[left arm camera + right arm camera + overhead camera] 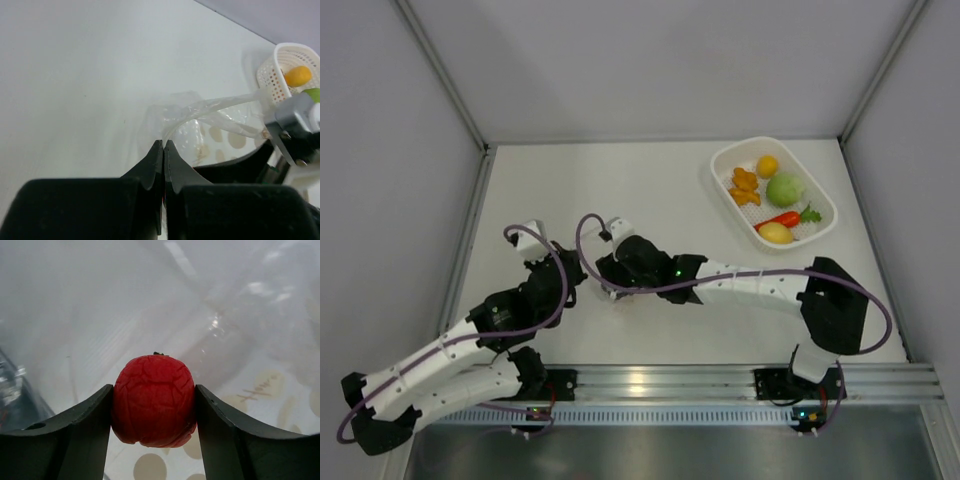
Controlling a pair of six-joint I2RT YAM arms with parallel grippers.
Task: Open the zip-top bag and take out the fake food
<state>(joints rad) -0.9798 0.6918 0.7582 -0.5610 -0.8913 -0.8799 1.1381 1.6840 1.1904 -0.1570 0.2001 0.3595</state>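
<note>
Now, the right gripper [153,389] is closed around the red ball [152,402], one finger on each side of it. Both are inside the bag [260,390], with clear plastic and pale dots all around the ball. The left gripper [163,146] has its fingers [145,170] pressed together with no gap. I judge that they pinch the rim of the bag, because the folded clear edge starts just at their tips and runs off to the right.

The relation that matters to me is this one: the mouth of the bag faces the right arm [760,280], so the ball has to come out backward along that arm while the left gripper holds the rim. The basket [833,212] stands at the far right of the table [620,180], well apart from the bag and on the right arm's side. It holds the other toy food (an orange ball [767,165], a green ball [785,189], a chilli [782,219], a lemon [775,233] and a lumpy orange piece [745,186]).

Only the right wrist view shows the grip on the ball; the top view does not show the ball at all. Only the top view gives the whole way to the basket. The left wrist view shows the rim, but not the ball.
</note>
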